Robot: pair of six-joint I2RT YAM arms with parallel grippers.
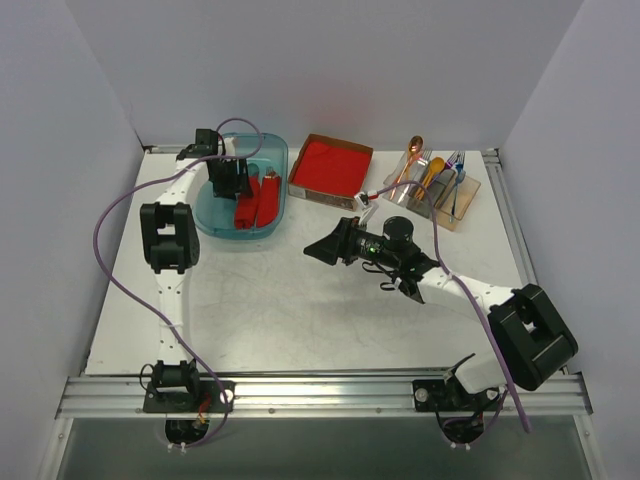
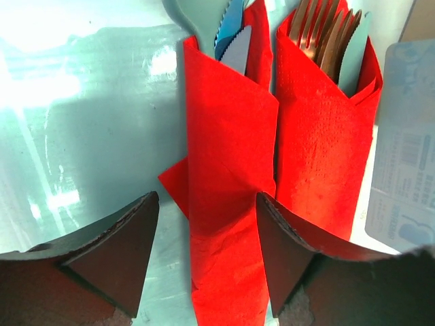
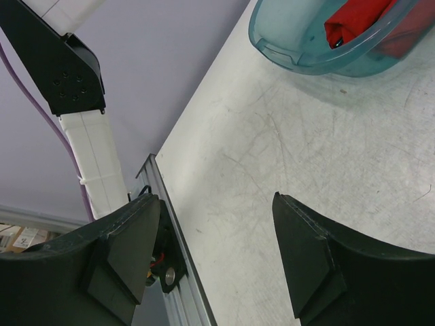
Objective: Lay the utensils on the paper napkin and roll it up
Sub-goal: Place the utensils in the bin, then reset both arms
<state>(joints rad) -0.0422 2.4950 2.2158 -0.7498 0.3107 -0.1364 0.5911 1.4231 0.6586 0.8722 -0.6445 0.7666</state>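
From the top cam, the left arm is stretched out toward the far side with its wrist bent down, so the left claw (image 1: 228, 182) points down into the teal bin (image 1: 276, 150). The right arm folds at the elbow and lies low over the table (image 1: 300, 320), with the right claw (image 1: 312, 250) aimed sideways at the bin but well short of it. On the left wrist cam the claw is spread wide and clamped on nothing. The paper napkin (image 2: 228, 176) lies right between the fingers (image 2: 115, 258), already rolled, running straight ahead of the claw. The teal spoon (image 2: 197, 17) and blue piece (image 2: 230, 28) poke out of its far end. The right-hand finger sits at the roll's edge, can't tell if it's touching. A second roll (image 2: 319, 136) lies just beside, outside that finger. On the right wrist cam the fingers are apart with only bare table between them, and the bin is ahead and off to the right.
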